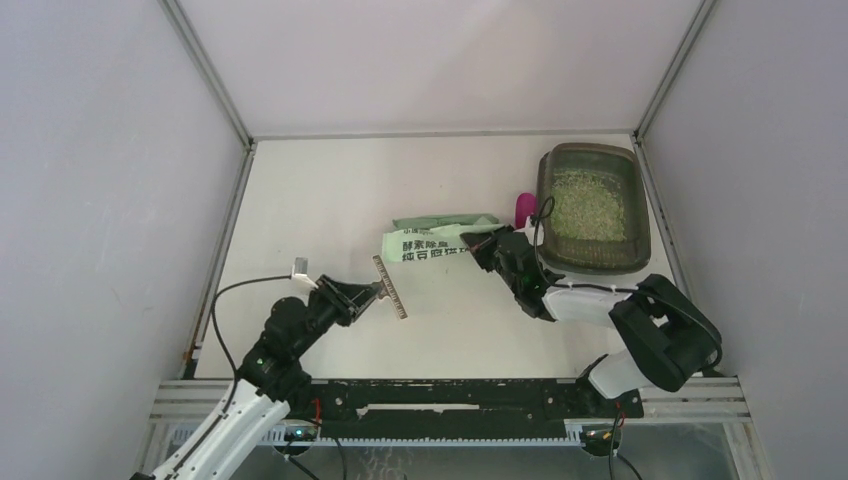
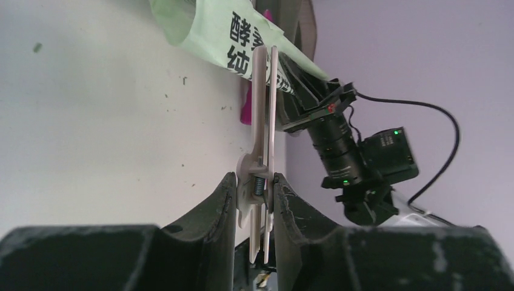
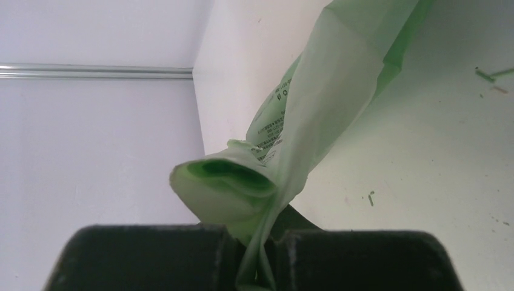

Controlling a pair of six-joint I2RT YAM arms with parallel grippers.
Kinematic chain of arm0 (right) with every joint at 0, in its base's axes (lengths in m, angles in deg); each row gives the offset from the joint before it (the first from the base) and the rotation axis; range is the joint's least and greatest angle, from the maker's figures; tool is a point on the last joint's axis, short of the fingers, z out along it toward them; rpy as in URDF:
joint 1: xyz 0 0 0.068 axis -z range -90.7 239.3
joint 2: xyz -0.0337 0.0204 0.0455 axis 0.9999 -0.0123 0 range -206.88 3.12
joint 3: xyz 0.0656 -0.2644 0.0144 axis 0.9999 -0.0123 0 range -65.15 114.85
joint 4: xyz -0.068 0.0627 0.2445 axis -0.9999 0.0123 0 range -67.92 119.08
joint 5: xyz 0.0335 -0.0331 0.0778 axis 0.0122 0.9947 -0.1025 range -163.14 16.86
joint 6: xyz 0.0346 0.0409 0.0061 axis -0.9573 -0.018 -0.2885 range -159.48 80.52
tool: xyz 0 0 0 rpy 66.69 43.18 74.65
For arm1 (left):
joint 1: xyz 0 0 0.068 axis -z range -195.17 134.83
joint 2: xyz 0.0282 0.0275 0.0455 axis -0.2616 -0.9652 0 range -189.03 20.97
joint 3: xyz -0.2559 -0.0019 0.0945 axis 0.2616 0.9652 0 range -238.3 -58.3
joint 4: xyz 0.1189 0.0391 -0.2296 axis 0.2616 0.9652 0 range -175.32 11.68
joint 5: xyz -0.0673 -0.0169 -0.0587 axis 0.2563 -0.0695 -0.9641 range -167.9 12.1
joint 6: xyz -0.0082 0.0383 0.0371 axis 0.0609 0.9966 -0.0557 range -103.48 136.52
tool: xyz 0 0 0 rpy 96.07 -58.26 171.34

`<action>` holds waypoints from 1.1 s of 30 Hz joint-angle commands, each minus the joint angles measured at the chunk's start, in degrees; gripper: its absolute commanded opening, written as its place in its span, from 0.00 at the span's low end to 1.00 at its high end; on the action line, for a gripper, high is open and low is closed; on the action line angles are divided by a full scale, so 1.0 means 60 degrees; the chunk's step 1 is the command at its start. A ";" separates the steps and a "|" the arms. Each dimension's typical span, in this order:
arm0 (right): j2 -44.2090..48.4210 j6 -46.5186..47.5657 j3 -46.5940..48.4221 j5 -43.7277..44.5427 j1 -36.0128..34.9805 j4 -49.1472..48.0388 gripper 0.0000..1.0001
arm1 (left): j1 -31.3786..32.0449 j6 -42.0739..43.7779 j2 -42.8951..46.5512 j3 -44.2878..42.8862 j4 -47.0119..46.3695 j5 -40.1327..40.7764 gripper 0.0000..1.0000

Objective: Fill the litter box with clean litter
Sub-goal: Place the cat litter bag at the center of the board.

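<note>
Top external view: one litter box (image 1: 592, 152), at the far right corner of the table (image 1: 320, 200), long axis running near-to-far beside the right wall. One mass of clean litter (image 1: 588, 205) covers its floor. One magenta scoop (image 1: 524, 208) lies just beside its left wall. One green bag (image 1: 430, 240) is held up off the table, long axis left-right, printed with two lines of large dark Chinese characters; the small print is illegible. Right gripper (image 1: 483, 243): jaws pinched tight on the bag's right end. Left gripper (image 1: 362, 293): jaws clamped on one beige sealing clip (image 1: 390, 287), clear of the bag, its long axis diagonal.
</note>
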 commanded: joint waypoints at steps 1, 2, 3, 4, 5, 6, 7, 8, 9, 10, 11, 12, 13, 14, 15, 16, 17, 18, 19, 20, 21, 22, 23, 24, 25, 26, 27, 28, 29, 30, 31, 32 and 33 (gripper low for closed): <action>-0.0290 -0.0159 0.0460 -0.0322 -0.0001 -0.2087 0.00 | -0.0097 -0.1494 0.0073 0.0889 -0.2192 -0.0292 0.00; -0.0391 -0.0145 0.0461 -0.0358 -0.0026 -0.2168 0.00 | -0.0104 -0.1570 -0.0067 0.1007 -0.2378 -0.0319 0.00; -0.0495 -0.0151 0.0450 -0.0430 -0.0024 -0.2266 0.00 | -0.0103 -0.1695 -0.0193 0.1165 -0.2678 -0.0347 0.00; -0.0596 -0.0166 0.0427 -0.0483 -0.0014 -0.2401 0.00 | -0.0101 -0.1840 -0.0273 0.1408 -0.3010 -0.0363 0.00; -0.0711 -0.0172 0.0405 -0.0548 0.0027 -0.2581 0.00 | -0.0090 -0.1983 -0.0299 0.1590 -0.3390 -0.0334 0.00; -0.0802 -0.0186 0.0382 -0.0648 0.0065 -0.2750 0.00 | -0.0101 -0.2028 -0.0310 0.1919 -0.3558 -0.0290 0.00; -0.0900 -0.0216 0.0367 -0.0735 0.0101 -0.2873 0.00 | -0.0096 -0.1995 -0.0326 0.2053 -0.3649 -0.0229 0.00; -0.0971 -0.0230 0.0348 -0.0832 0.0135 -0.3004 0.00 | -0.0097 -0.1905 -0.0361 0.2131 -0.3770 -0.0209 0.00; -0.1002 -0.0224 0.0344 -0.0905 0.0157 -0.3085 0.00 | -0.0104 -0.1791 -0.0420 0.2162 -0.3828 -0.0203 0.00; -0.1029 -0.0214 0.0344 -0.0949 0.0182 -0.3118 0.00 | -0.0107 -0.1667 -0.0469 0.2172 -0.3901 -0.0196 0.00; -0.1045 -0.0202 0.0342 -0.0994 0.0191 -0.3137 0.00 | -0.0100 -0.1619 -0.0564 0.2230 -0.4185 -0.0203 0.00; -0.1062 -0.0182 0.0343 -0.1028 0.0205 -0.3189 0.00 | -0.0097 -0.1627 -0.0669 0.2325 -0.4471 -0.0240 0.00; -0.1094 -0.0174 0.0344 -0.1050 0.0227 -0.3249 0.00 | -0.0097 -0.1603 -0.0827 0.2391 -0.4686 -0.0278 0.00; -0.1127 -0.0177 0.0344 -0.1077 0.0242 -0.3307 0.00 | -0.0097 -0.1556 -0.0934 0.2431 -0.4854 -0.0325 0.00; -0.1200 -0.0215 0.0344 -0.1129 0.0264 -0.3441 0.00 | -0.0097 -0.1532 -0.1046 0.2500 -0.5027 -0.0356 0.00; -0.1270 -0.0281 0.0344 -0.1187 0.0305 -0.3602 0.00 | -0.0086 -0.1523 -0.1159 0.2567 -0.5180 -0.0369 0.00; -0.1350 -0.0360 0.0351 -0.1239 0.0338 -0.3731 0.00 | -0.0082 -0.1507 -0.1276 0.2603 -0.5242 -0.0382 0.00; -0.1446 -0.0449 0.0399 -0.1296 0.0362 -0.3818 0.00 | -0.0082 -0.1467 -0.1373 0.2602 -0.5205 -0.0371 0.00; -0.1532 -0.0542 0.0451 -0.1382 0.0398 -0.3931 0.00 | -0.0089 -0.1378 -0.1532 0.2485 -0.5032 -0.0375 0.00; -0.1636 -0.0633 0.0524 -0.1442 0.0441 -0.4037 0.00 | -0.0083 -0.1227 -0.1722 0.2327 -0.4886 -0.0414 0.00; -0.1704 -0.0710 0.0606 -0.1499 0.0458 -0.4129 0.00 | -0.0099 -0.1097 -0.1985 0.2163 -0.4699 -0.0477 0.00; -0.1778 -0.0773 0.0695 -0.1554 0.0485 -0.4175 0.00 | -0.0084 -0.0974 -0.2260 0.1968 -0.4590 -0.0548 0.00; -0.1851 -0.0828 0.0805 -0.1599 0.0505 -0.4200 0.00 | -0.0082 -0.0866 -0.2551 0.1798 -0.4501 -0.0628 0.00; -0.1892 -0.0868 0.0907 -0.1656 0.0542 -0.4219 0.00 | -0.0090 -0.0772 -0.2871 0.1760 -0.4507 -0.0695 0.00; -0.1944 -0.0895 0.0994 -0.1682 0.0560 -0.4234 0.00 | -0.0087 -0.0665 -0.3182 0.1420 -0.4498 -0.0760 0.00; -0.1978 -0.0922 0.1077 -0.1698 0.0571 -0.4251 0.00 | -0.0083 -0.0616 -0.3527 0.1295 -0.4574 -0.0808 0.00; -0.2012 -0.0938 0.1153 -0.1747 0.0602 -0.4258 0.00 | -0.0082 -0.0601 -0.3875 0.1197 -0.4774 -0.0900 0.00; -0.2051 -0.0941 0.1223 -0.1779 0.0620 -0.4263 0.00 | -0.0082 -0.0610 -0.4208 0.1121 -0.5057 -0.0992 0.00; -0.2080 -0.0947 0.1272 -0.1801 0.0647 -0.4267 0.00 | -0.0082 -0.0637 -0.4528 0.1047 -0.5467 -0.1068 0.00; -0.2096 -0.0953 0.1313 -0.1826 0.0666 -0.4273 0.00 | -0.0082 -0.0677 -0.4773 0.0974 -0.5630 -0.1121 0.00; -0.2116 -0.0968 0.1337 -0.1882 0.0694 -0.4307 0.00 | -0.0082 -0.0706 -0.4998 0.0928 -0.6043 -0.1152 0.00; -0.2146 -0.0994 0.1339 -0.1930 0.0724 -0.4342 0.00 | -0.0082 -0.0742 -0.5138 0.0910 -0.6379 -0.1146 0.01; -0.2170 -0.0999 0.1336 -0.1981 0.0746 -0.4352 0.00 | -0.0082 -0.0754 -0.5240 0.0867 -0.6539 -0.1120 0.03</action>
